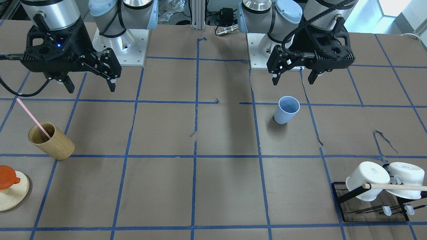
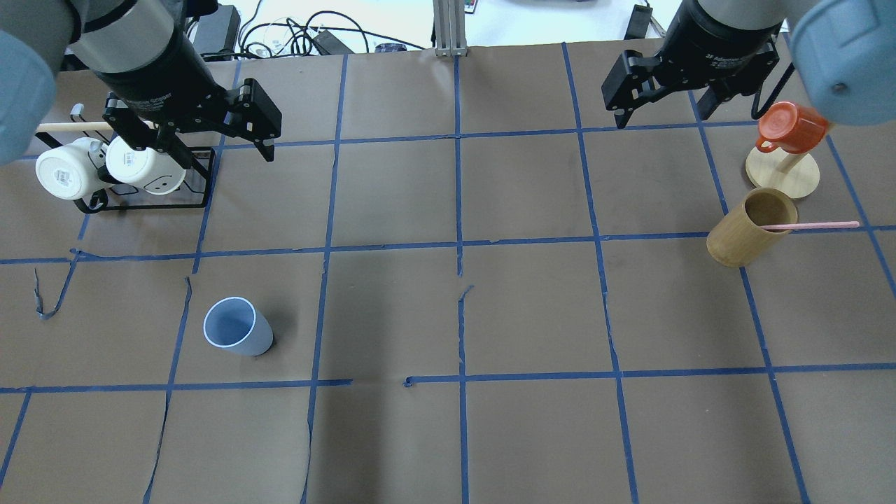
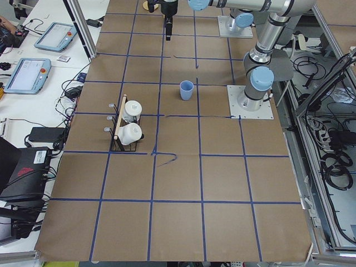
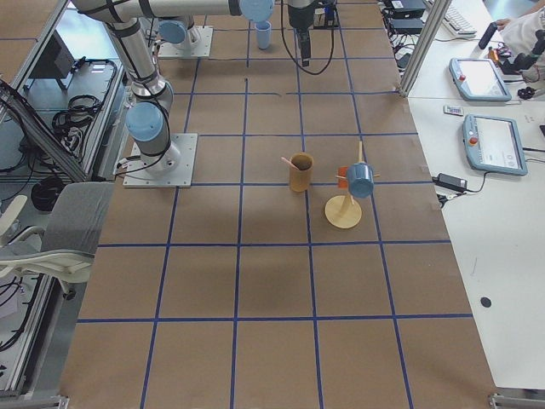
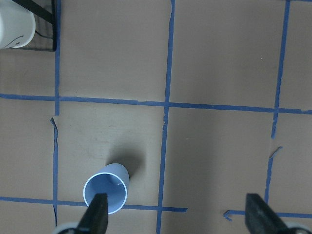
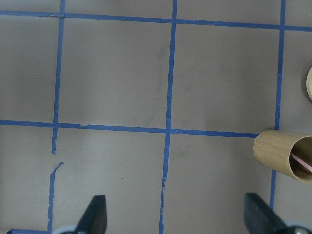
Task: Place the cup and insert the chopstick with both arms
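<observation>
The pale blue cup (image 1: 286, 110) stands upright on the table, below my left gripper (image 1: 293, 81), which is open and empty above it. The cup also shows in the overhead view (image 2: 236, 327) and in the left wrist view (image 5: 106, 194), by the left finger (image 5: 97, 217). The pink chopstick (image 1: 33, 118) leans inside a tan wooden cup (image 1: 51, 140), sticking out past its rim (image 2: 815, 225). My right gripper (image 1: 91, 88) is open and empty, raised above and behind that wooden cup. The right wrist view shows the wooden cup (image 6: 285, 156) at its right edge.
A black wire rack (image 1: 337, 190) holds two white mugs (image 1: 367, 180) and a light wooden dowel (image 1: 397, 187) at the table's left end. An orange mug (image 2: 791, 126) hangs on a round wooden stand (image 2: 784, 175) beside the wooden cup. Blue tape lines grid the brown tabletop.
</observation>
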